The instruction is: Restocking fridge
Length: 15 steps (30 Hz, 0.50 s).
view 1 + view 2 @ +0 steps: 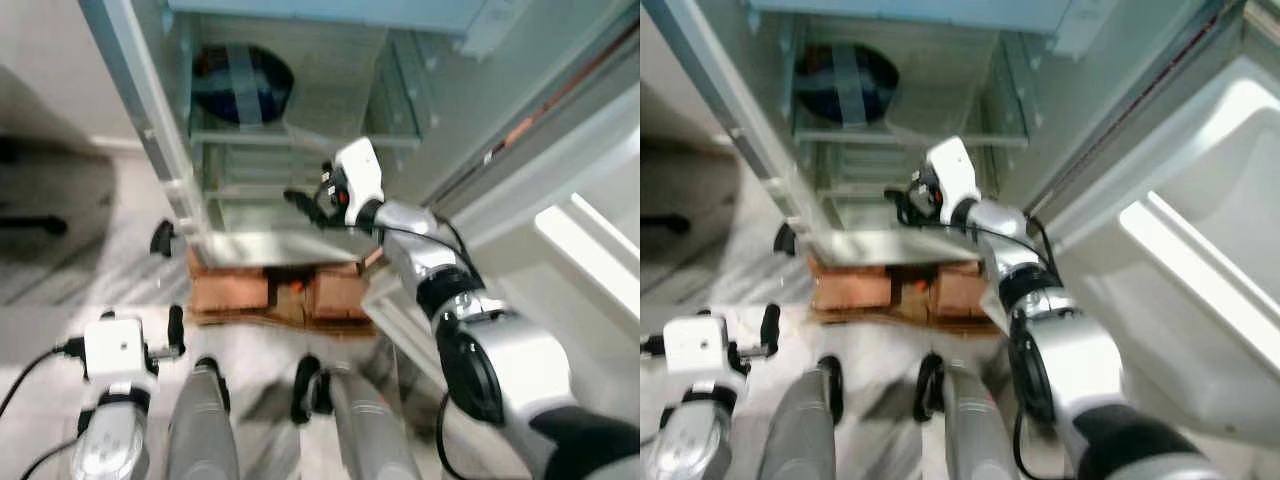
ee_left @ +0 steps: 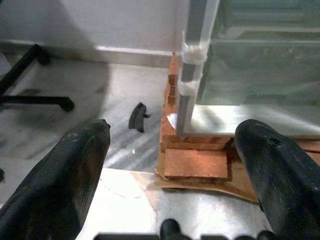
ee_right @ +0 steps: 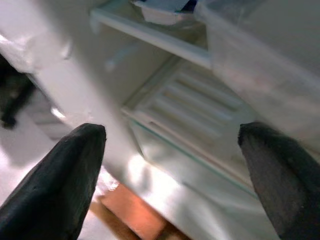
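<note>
While the left hand (image 1: 176, 335) hangs spread low, the empty, spread right hand (image 1: 305, 205) reaches toward the fridge (image 1: 300, 120) shelves straight ahead.

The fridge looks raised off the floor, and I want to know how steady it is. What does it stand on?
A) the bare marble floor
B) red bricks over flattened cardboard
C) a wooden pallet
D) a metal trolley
B: the fridge base sits on red bricks laid over cardboard, above the floor.
</note>
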{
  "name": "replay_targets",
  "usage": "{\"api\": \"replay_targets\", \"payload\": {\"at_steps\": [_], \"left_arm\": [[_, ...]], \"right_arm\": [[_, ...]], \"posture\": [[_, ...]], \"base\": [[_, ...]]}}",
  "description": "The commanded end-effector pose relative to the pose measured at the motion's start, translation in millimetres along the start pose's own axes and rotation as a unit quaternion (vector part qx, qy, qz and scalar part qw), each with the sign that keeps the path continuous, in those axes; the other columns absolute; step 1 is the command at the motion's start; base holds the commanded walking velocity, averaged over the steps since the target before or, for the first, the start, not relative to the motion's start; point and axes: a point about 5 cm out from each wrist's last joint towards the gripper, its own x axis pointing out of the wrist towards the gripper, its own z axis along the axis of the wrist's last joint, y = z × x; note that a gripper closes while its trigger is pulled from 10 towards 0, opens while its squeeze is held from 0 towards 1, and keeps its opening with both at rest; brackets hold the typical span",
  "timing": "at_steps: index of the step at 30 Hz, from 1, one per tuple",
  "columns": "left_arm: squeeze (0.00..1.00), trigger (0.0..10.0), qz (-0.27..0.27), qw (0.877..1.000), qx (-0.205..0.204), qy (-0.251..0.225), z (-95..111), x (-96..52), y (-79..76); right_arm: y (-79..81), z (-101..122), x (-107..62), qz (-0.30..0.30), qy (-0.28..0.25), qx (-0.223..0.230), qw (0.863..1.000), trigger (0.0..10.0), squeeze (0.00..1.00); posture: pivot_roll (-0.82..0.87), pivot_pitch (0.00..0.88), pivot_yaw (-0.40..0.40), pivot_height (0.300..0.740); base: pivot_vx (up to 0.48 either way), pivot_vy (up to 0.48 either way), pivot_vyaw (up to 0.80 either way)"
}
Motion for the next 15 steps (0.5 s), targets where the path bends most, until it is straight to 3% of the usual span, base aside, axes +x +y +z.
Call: {"api": "replay_targets", "payload": {"at_steps": [1, 4, 5, 7, 10, 15], "left_arm": [[0.00, 10.0, 0.007, 1.000, 0.002, 0.018, -6, -7.5, 0.4], [0.00, 10.0, 0.013, 1.000, 0.001, 0.018, -5, -8.6, 2.2], [0.00, 10.0, 0.017, 1.000, 0.001, 0.019, -4, -8.9, 3.3], [0.00, 10.0, 0.017, 1.000, 0.001, 0.019, -4, -9.4, 3.4], [0.00, 10.0, 0.018, 1.000, 0.001, 0.019, -2, -10.5, 2.5], [0.00, 10.0, 0.018, 1.000, 0.002, 0.021, -4, -7.1, 2.3]], "right_arm": [[-2.1, -2, -0.3, -0.015, 0.009, -0.011, 1.000, 10.0, 1.00], [-5.4, 8, 3.0, -0.038, 0.006, -0.040, 0.998, 10.0, 1.00], [-11.4, 19, 5.2, -0.072, 0.005, -0.059, 0.996, 10.0, 1.00], [-13.4, 24, 6.1, -0.080, -0.002, -0.058, 0.995, 10.0, 1.00], [-14.0, 36, 8.5, -0.074, -0.025, -0.045, 0.996, 10.0, 1.00], [-11.0, 24, 4.5, -0.034, -0.017, -0.038, 0.999, 10.0, 1.00]], "posture": [[0.27, 0.378, -0.228, 0.740], [0.27, 0.383, -0.235, 0.740], [0.27, 0.387, -0.236, 0.740], [0.27, 0.387, -0.236, 0.740], [0.27, 0.388, -0.236, 0.740], [0.27, 0.364, -0.234, 0.740]], "base": [[0.000, 0.000, 0.00], [0.000, 0.000, 0.00], [0.000, 0.000, 0.00], [0.000, 0.000, 0.00], [0.000, 0.000, 0.00], [0.000, 0.000, 0.00]]}}
